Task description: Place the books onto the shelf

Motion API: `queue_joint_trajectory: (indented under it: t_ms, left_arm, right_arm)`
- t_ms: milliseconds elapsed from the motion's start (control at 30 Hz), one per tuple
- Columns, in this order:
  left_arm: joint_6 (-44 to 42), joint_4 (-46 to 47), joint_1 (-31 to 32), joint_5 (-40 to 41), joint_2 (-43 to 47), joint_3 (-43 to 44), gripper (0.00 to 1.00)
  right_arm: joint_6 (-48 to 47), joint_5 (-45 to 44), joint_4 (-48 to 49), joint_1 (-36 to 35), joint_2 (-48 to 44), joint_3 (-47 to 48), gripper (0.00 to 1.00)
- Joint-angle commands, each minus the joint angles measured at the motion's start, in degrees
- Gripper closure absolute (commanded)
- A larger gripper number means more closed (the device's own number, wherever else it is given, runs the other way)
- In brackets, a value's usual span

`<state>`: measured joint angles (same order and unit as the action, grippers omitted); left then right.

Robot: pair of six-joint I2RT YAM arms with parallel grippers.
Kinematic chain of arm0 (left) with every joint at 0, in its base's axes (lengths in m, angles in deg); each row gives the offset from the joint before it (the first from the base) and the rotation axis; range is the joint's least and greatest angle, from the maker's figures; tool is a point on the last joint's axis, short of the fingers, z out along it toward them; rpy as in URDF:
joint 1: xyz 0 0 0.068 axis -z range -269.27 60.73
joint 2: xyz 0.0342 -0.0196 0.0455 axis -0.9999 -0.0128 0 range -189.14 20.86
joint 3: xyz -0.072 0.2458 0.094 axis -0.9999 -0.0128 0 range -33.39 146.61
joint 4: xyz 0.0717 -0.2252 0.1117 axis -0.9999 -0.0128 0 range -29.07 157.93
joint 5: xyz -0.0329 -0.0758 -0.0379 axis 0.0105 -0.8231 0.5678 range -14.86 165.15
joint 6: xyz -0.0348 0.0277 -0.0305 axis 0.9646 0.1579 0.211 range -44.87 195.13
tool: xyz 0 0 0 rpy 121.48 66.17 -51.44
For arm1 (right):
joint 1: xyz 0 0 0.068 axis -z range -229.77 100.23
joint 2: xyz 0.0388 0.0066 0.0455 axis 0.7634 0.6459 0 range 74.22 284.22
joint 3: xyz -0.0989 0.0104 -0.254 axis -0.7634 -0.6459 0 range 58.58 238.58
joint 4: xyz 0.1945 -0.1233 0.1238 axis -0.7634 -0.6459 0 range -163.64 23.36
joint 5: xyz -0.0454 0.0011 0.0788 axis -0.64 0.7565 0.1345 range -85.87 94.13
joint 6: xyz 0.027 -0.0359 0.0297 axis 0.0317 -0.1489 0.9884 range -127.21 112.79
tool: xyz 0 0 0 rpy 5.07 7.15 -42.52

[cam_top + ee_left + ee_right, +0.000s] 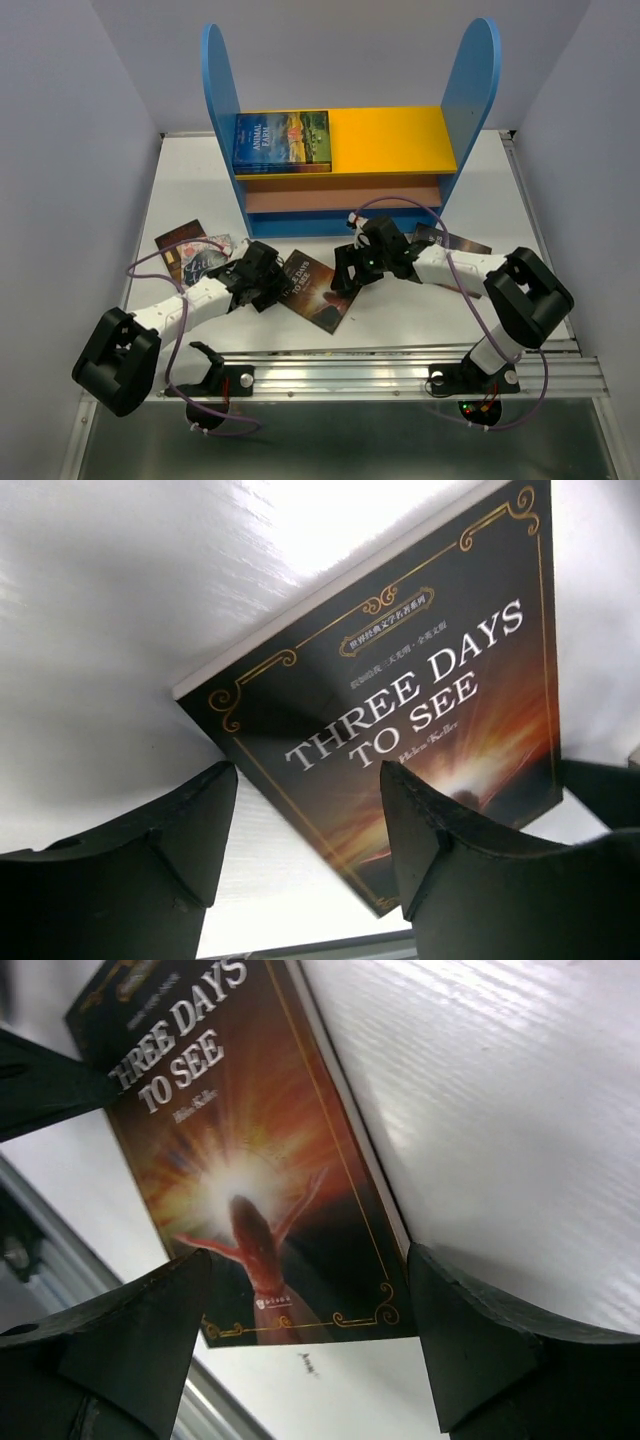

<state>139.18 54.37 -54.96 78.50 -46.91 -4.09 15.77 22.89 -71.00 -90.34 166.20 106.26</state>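
The left gripper (310, 780) hangs with its jaws apart over the title end of Three Days to See (420, 710). One finger is above the cover and the other is off the book's edge. The right gripper (308, 1260), also with its jaws apart, straddles the other end. Neither holds anything.

The book lies flat on the white surface (400, 310) in front of the shelf (470, 90), between the two arms. Animal Farm (283, 140) already lies on the shelf's top, and more books (190, 250) wait at the left.

The main risk is the grasp. A thin paperback lying flat gives the fingers no edge to get under, so a pinch may skid across the glossy cover or push the book along the slick surface. If a finger catches only the cover, the book could fold or fan open when lifted. With both grippers crowding one small book, their fingers could also knock together.

The wrist views are too close to tell whether any fingertip touches the cover.
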Motion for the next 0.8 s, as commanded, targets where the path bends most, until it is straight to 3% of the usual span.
queue_joint_trajectory:
  t_ms: [0, 233, 467, 767]
  left_arm:
    - [0.5, 0.3, -0.3, 2.4, -0.9, 0.5, 0.35]
    - [1.1, 3.5, -0.4, -0.1, -3.6, -0.8, 0.40]
    - [1.6, 3.6, -0.4, -0.5, -3.7, -1.3, 0.42]
    - [1.6, 3.5, -0.3, -0.5, -1.6, -1.8, 0.42]
  right_arm:
    - [5.5, 5.3, 2.4, -0.2, -3.7, 1.3, 0.21]
    - [10.0, 12.1, 3.7, -0.2, -3.7, 3.2, 0.34]
    - [10.2, 11.2, 3.7, -0.2, -0.9, 2.5, 0.43]
    - [7.8, 6.5, -1.5, -0.2, 2.3, 4.5, 0.73]
